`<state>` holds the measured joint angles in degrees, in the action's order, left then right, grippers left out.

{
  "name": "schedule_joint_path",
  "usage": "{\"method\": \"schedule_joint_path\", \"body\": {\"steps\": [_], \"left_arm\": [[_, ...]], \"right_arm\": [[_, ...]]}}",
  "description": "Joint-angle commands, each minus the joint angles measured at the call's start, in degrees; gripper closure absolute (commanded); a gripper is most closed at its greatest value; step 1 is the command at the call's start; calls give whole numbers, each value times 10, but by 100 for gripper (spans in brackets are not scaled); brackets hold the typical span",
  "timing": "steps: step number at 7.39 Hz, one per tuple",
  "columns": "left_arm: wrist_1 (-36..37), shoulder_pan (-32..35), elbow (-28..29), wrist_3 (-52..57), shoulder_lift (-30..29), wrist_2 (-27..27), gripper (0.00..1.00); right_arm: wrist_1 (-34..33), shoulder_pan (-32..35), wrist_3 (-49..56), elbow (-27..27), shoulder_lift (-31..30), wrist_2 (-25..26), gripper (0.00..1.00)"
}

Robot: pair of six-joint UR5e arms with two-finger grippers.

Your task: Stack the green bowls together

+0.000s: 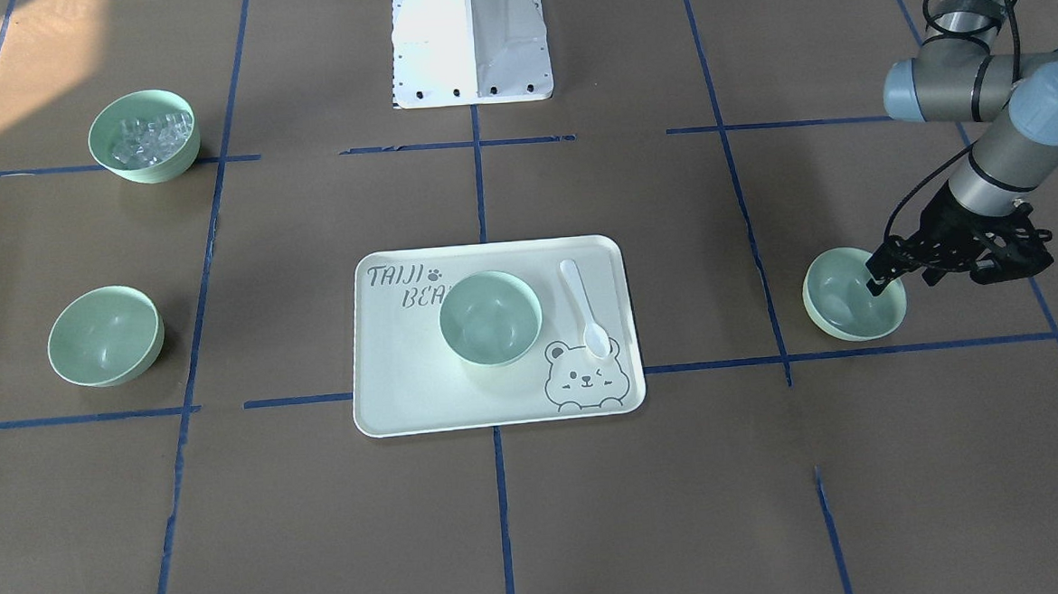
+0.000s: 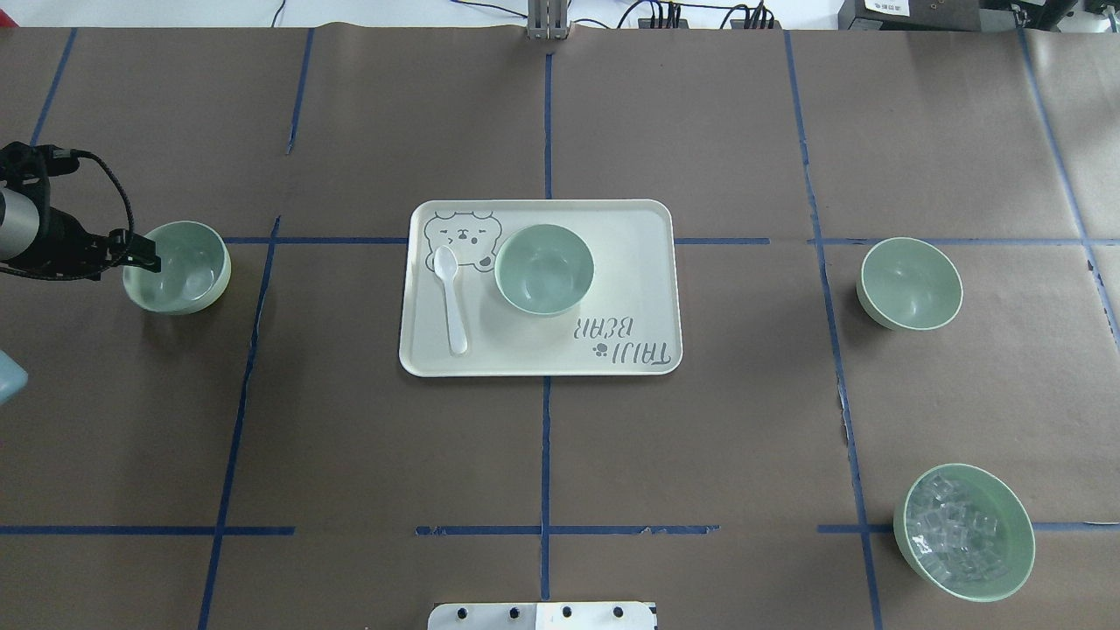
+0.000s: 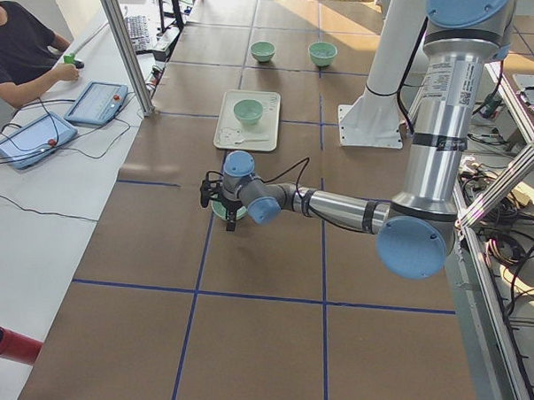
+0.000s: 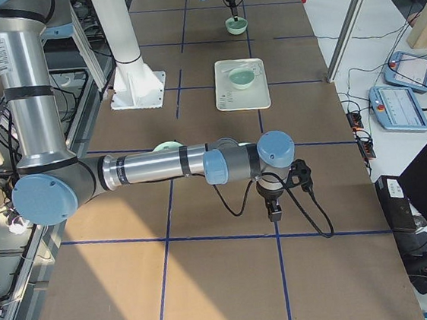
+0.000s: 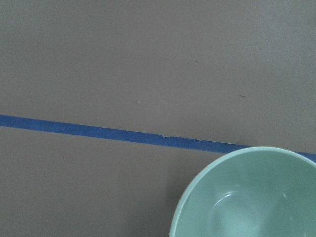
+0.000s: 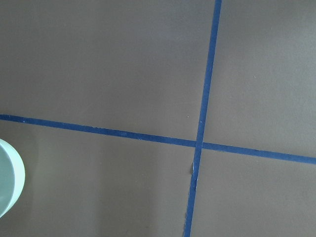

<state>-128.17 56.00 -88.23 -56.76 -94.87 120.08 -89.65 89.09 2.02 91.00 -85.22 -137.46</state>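
Well, from where I stand, the left pincer (image 1: 881, 274) hangs right at the rim of the nearest green bowl (image 1: 846, 306), on the side turned to its arm. One finger seems to be inside the wall and one outside, but I cannot tell if they press on it or are apart. This bowl sits empty on the brown table (image 1: 685, 506).

Beyond the pincer, well apart, the middle green bowl (image 1: 490, 318) stands upright on a pale tray (image 1: 408, 403), with a white spoon (image 1: 584, 305) lying just beside it. Much farther in the same direction is the farthest green bowl (image 1: 105, 335), alone on the table. Near that one, more to the robot's base, is a matching bowl with clear cubes (image 1: 143, 136), which is not for stacking.

The right pincer (image 4: 275, 213) I see only from the table's end, so I cannot tell its state.

I judge the bowls to be light, stiff plastic, smooth and a little slippery, not fragile. The best hold is the thin rim, with the wall between the fingers. Held at one side, a bowl may tilt.

On the tray is printed "TAIJI BEAR" with a small paw and a bear face. I can read no other writing.
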Motion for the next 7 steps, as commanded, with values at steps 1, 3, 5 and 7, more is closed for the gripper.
{"method": "schedule_joint_path", "body": {"steps": [1,3,5,7], "left_arm": [[-2,-7,5,0,-2,-2,37],[-2,-7,13,1,-8,-2,70],[-1,-7,13,2,-8,-2,100],[5,-5,-10,5,-1,3,100]], "right_arm": [[0,-1,-1,1,1,-1,0],[0,-1,-21,2,1,-2,0],[0,-3,-25,2,5,-3,0],[0,-8,-25,0,4,-3,0]]}}
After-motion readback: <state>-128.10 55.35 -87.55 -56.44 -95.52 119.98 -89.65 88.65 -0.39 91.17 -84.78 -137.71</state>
